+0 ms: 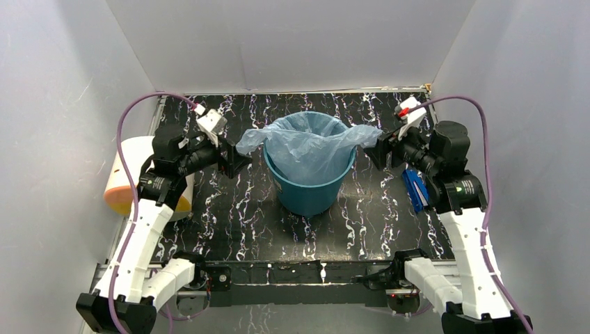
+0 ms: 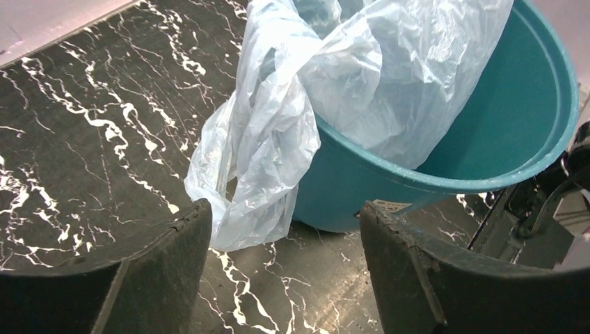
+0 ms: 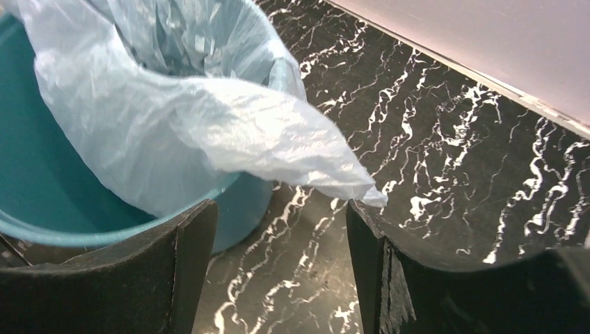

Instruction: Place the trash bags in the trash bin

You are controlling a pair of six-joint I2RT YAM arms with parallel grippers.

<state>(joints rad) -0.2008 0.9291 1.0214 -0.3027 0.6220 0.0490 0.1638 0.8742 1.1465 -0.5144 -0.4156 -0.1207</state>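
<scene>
I'm working on a black table veined in white, boxed in by pale walls on the left, back and right. The bin stands upright mid-table, a little toward the back edge. The bag sits inside it as a loose lining, its mouth spilling over the rim on both sides: one flap droops down the bin's left wall toward the table, and one corner juts out level past the right rim.

My left gripper hovers just left of the bin with its jaws apart. The drooping flap hangs just ahead of them, not pinched. My right gripper hovers just right of the bin, its jaws also apart, and the bag's corner ends right at its fingers without being clamped.

A cream cylinder lies at the left edge, and a blue item lies near the right edge under my right arm. Bare marble runs from the bin to the near edge
</scene>
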